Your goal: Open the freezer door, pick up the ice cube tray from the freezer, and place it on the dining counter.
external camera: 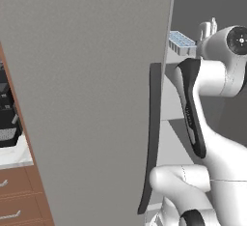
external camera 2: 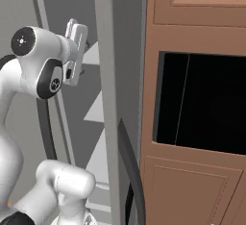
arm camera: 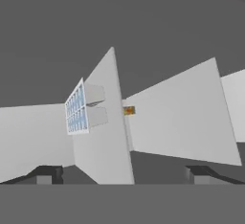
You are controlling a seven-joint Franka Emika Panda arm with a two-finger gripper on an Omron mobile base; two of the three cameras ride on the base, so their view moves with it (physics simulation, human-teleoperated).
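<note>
While the freezer door [external camera: 91, 99] stands swung open | ice cube tray [external camera: 181, 42] rests on an upper freezer [external camera 2: 67, 123] shelf [arm camera: 182, 117] | end effector [arm camera: 125, 174] spread wide, holding nothing, apart from the tray

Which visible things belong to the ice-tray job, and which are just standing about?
Job:
- matte grey freezer door, swung open
- pale blue gridded ice cube tray on a freezer shelf
- open gripper

Bystanders:
- brown wooden cabinet with a dark recess
- black coffee machine
</note>
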